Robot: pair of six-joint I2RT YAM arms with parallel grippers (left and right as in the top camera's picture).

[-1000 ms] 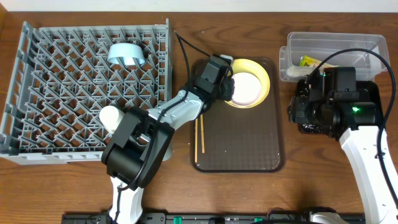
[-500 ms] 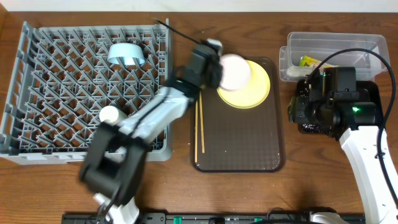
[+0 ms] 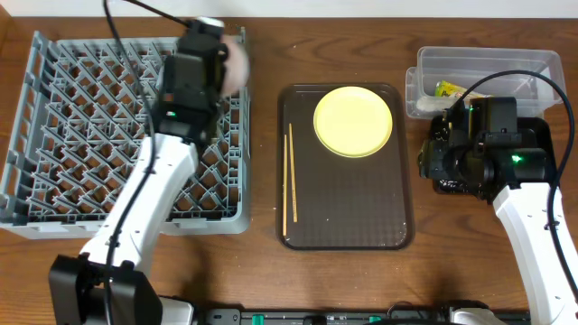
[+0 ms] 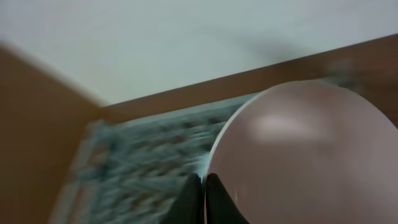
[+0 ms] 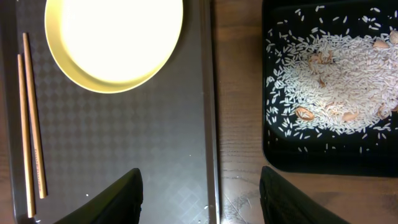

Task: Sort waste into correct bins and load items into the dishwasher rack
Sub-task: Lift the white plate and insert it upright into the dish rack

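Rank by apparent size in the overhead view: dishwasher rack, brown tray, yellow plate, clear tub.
1. dishwasher rack, clearly the largest.
2. brown tray.
3. clear tub; its near side is partly hidden, so this place is approximate.
4. yellow plate, the smallest.

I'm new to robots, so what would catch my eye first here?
The left end effector pinches the rim of a white bowl over the far right corner of the big grey dishwasher rack. A bright yellow plate lies on the brown tray mid-table, chopsticks beside it. At right, a black tray holds a heap of white rice.
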